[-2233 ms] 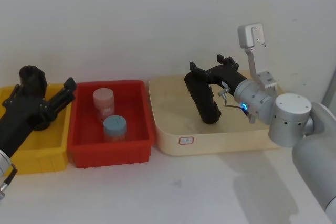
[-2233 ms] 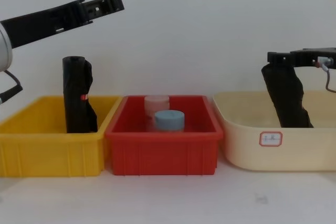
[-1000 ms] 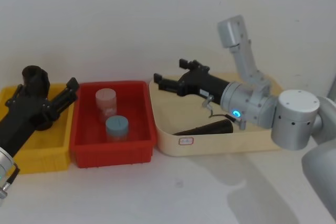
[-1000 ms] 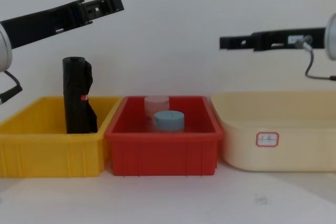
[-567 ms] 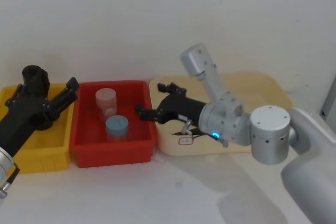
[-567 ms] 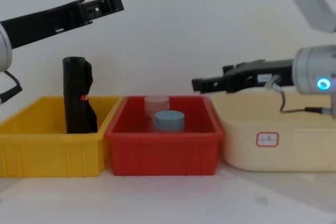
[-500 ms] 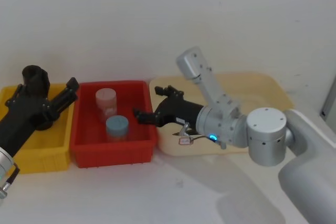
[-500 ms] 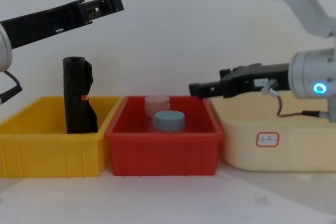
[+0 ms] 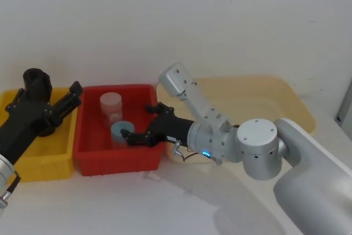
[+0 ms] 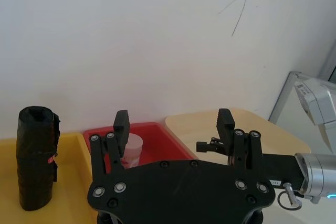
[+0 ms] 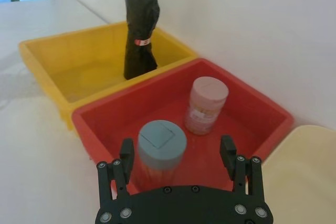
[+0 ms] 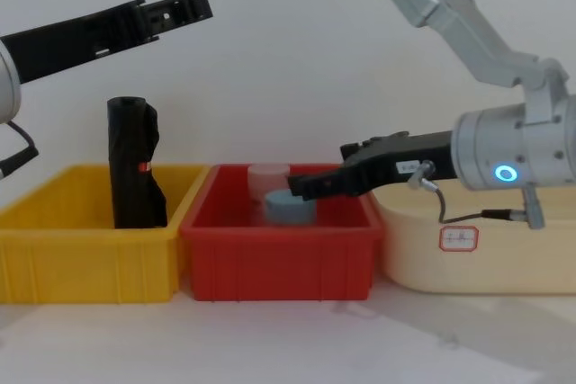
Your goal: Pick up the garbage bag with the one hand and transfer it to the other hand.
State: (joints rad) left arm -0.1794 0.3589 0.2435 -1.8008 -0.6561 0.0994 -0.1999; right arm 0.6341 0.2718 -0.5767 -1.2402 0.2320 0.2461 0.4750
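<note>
"Where's the garbage bag?"

"Hidden, probably in the beige tub (image 12: pixel 522 263) that my right arm crosses. My right gripper (image 11: pixel 176 150), fingers spread and empty, points away over the red bin (image 9: pixel 110 163). My left gripper (image 10: pixel 174 119), also spread, hovers farther off, above the yellow bin (image 9: pixel 49 166)."

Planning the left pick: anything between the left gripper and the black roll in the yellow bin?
Nothing visible: the left gripper hangs open above the black roll in the yellow bin; right gripper reaches over the red bin.

Head view looks down on the red bin (image 9: pixel 118 163); chest view faces it level; both wrist views share it.
</note>
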